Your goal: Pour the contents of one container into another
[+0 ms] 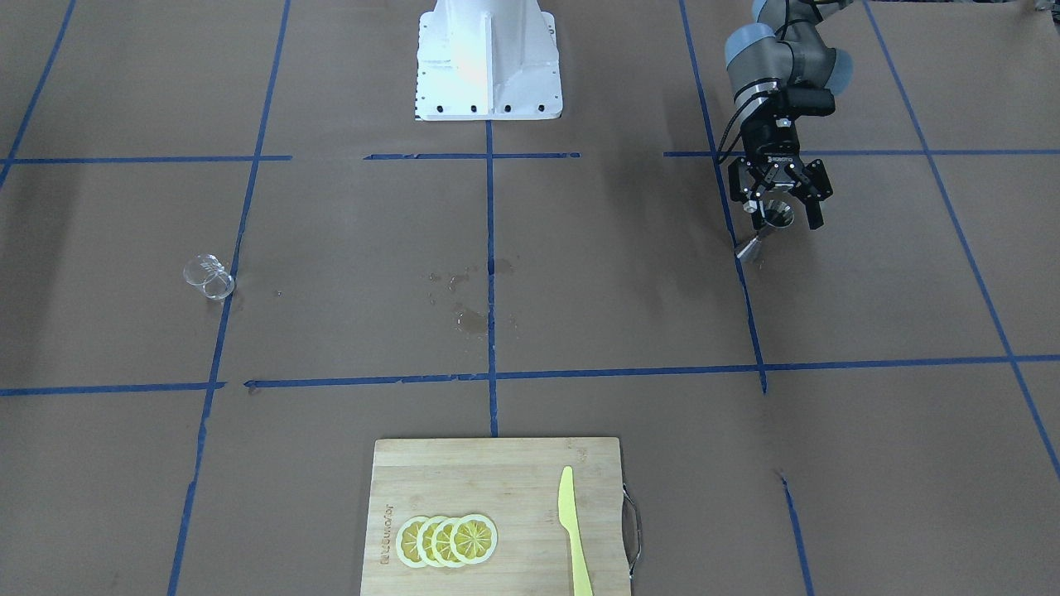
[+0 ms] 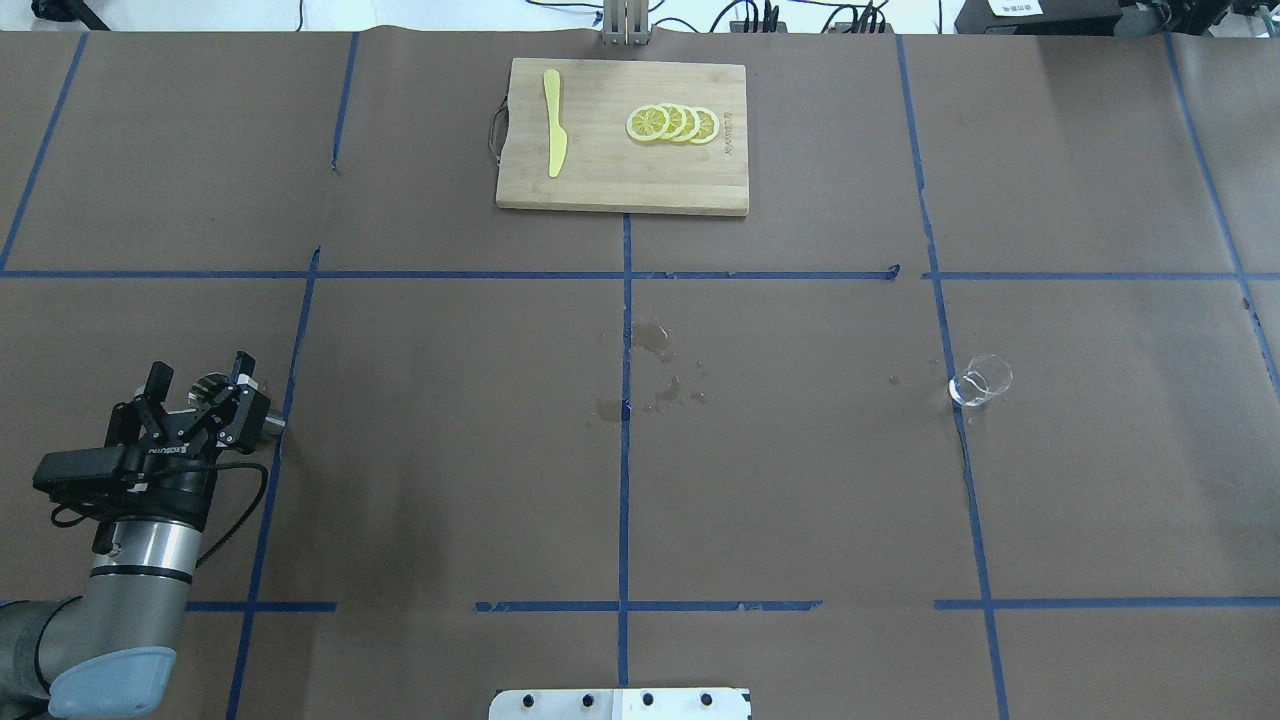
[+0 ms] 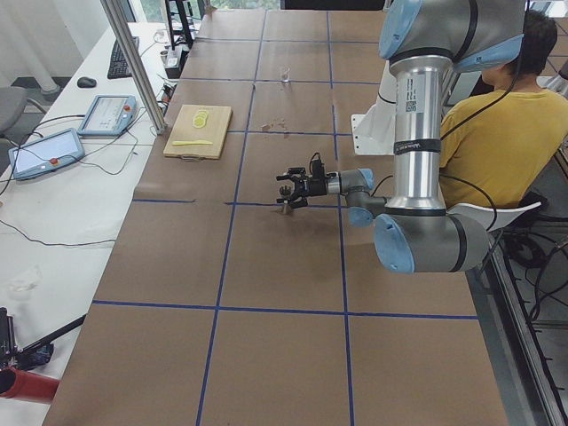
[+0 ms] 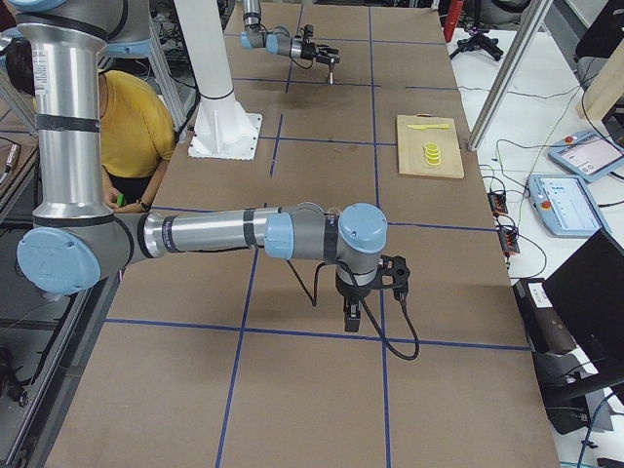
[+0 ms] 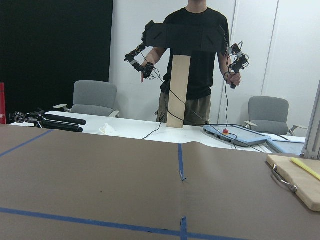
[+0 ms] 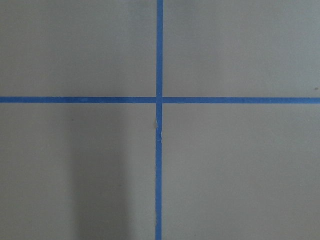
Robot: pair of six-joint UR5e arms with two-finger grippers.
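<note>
A: Starting nearest the robot, why is the left tool (image 1: 782, 205) parked so far out to its own side?

B: It sits around the steel jigger (image 1: 766, 229), which stands on the worktop (image 1: 580, 273) by a blue tape line. The two fingers look spread, one on either side of the upper cone, and I can't make out firm contact. I'd call it released, either about to take hold or having just set the jigger down.

A: Anything in the jigger?

B: The top cup faces up and looks shiny, but it's too small to tell whether it holds liquid.

A: And the right tool (image 4: 353, 310)?

B: It only appears in the side view, pointing down at bare paper well away from everything. It is released.

A: Where's the glass cup (image 2: 980, 380)?

B: Farther out, on the robot's right, well apart from the jigger, alone on the worktop. It stands upright, and I see no liquid in it. Wet spots (image 2: 660, 365) mark the paper between the two containers, so I'd guess some spilled.

A: Farthest away?

B: A cutting board (image 2: 620, 190) with lemon slices (image 2: 672, 123) and a yellow knife (image 2: 553, 135), untouched by either arm.
</note>
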